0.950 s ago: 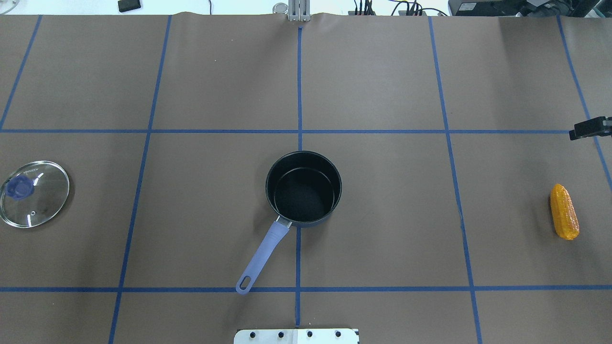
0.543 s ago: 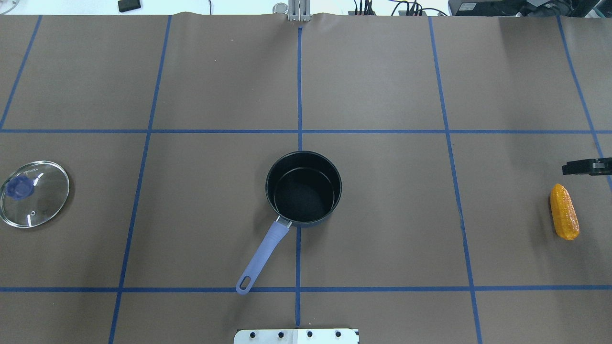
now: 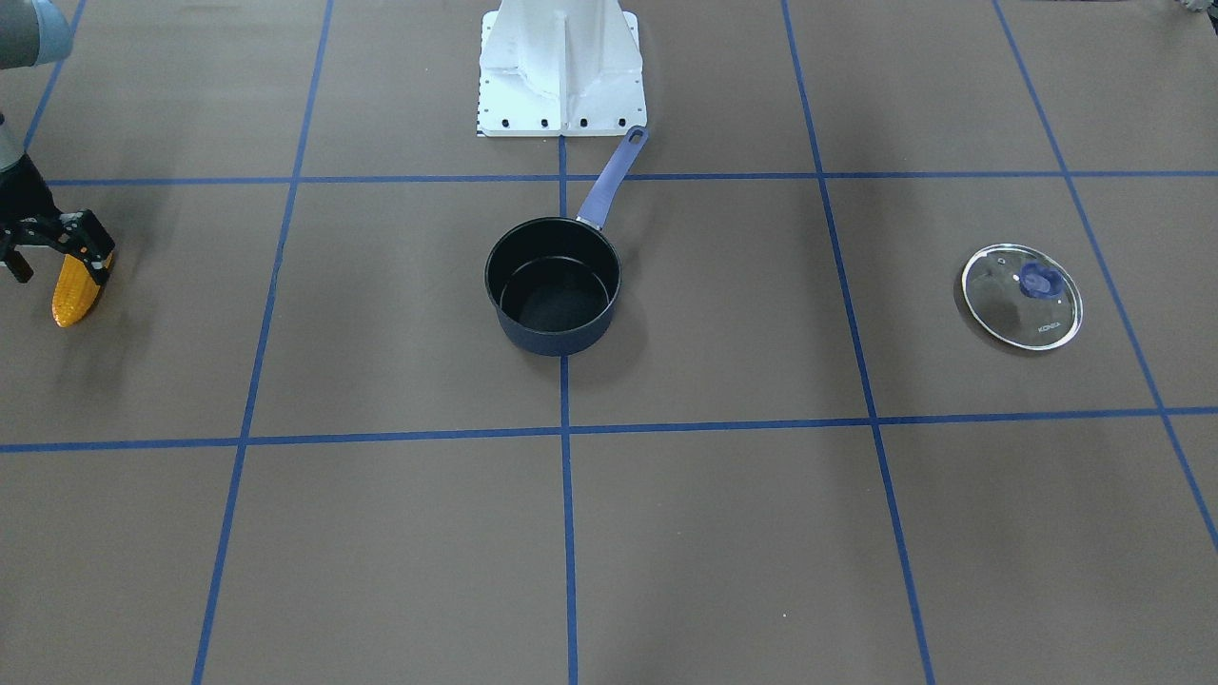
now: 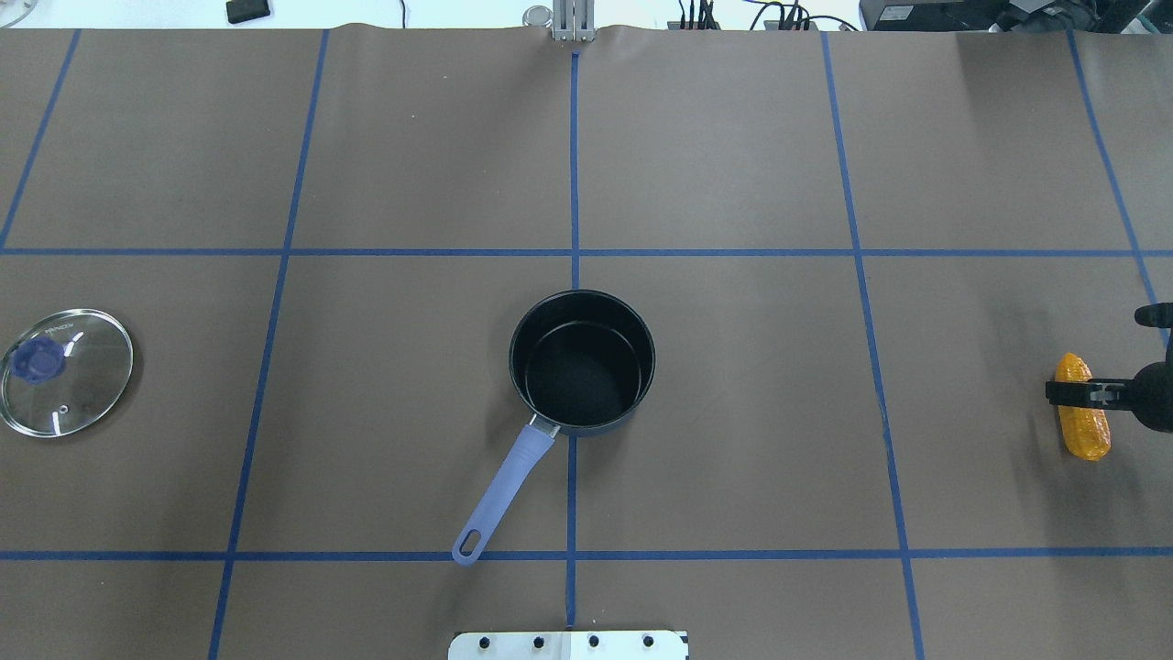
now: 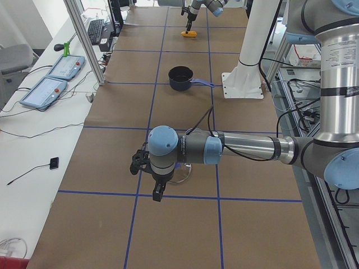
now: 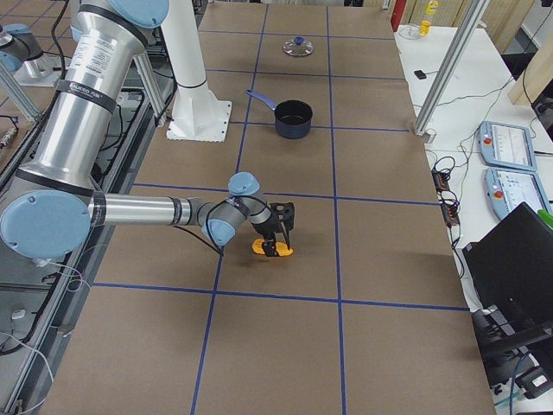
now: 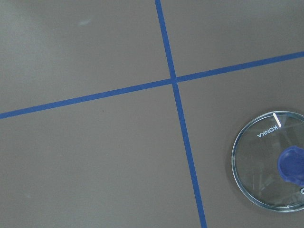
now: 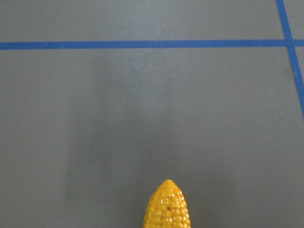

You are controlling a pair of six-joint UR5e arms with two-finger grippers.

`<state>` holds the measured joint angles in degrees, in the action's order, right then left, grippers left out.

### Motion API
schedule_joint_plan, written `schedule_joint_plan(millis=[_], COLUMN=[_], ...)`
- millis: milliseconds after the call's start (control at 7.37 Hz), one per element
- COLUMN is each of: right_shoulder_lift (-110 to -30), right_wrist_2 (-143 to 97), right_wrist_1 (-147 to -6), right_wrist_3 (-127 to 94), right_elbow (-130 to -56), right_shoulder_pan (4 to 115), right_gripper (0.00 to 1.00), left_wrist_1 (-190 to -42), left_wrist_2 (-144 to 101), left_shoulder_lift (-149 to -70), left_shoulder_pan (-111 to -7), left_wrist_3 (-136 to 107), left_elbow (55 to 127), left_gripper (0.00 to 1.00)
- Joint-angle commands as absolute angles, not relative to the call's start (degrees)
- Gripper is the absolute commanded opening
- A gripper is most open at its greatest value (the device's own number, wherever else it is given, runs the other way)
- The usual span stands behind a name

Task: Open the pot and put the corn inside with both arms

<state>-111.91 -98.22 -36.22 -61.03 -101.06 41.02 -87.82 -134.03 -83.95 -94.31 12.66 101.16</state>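
Observation:
The dark pot with a blue handle stands open and empty at the table's middle. Its glass lid lies flat at the far left, and also shows in the left wrist view. The yellow-orange corn lies at the far right. My right gripper is open and hovers right over the corn, with one finger crossing it. The right wrist view shows the corn's tip. My left gripper hangs open by the lid.
The white mounting base stands in front of the pot, whose handle points toward it. Blue tape lines grid the brown table cover. Control pendants and metal posts stand past the table's far edge.
My right gripper has moved toward the robot's side, from beyond the corn's far end to right over the corn. Pot, lid and corn have not moved.

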Motion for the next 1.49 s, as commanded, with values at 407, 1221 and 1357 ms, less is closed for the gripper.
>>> schedule_joint_plan(millis=[407, 1221, 1357], right_shoulder_lift=[-112.42, -94.28, -87.08], right_wrist_2=[-95.36, -103.19, -102.92], right_wrist_1=[-29.79, -49.57, -58.79], right_wrist_3=[-62.75, -69.68, -72.22], right_elbow=[-99.40, -111.95, -112.93], right_shoulder_pan=[37.09, 41.04, 40.96], right_gripper=[0.00, 0.00, 0.00], left_wrist_1=[-88.15, -87.89, -87.80], left_wrist_2=[-134.03, -134.03, -134.03], left_shoulder_lift=[-83.94, -83.76, -83.76], left_shoulder_pan=[-94.22, -94.22, -94.22], left_wrist_3=[12.74, 12.66, 12.66], left_elbow=[101.25, 101.08, 101.07], left_gripper=[0.99, 0.99, 0.99])
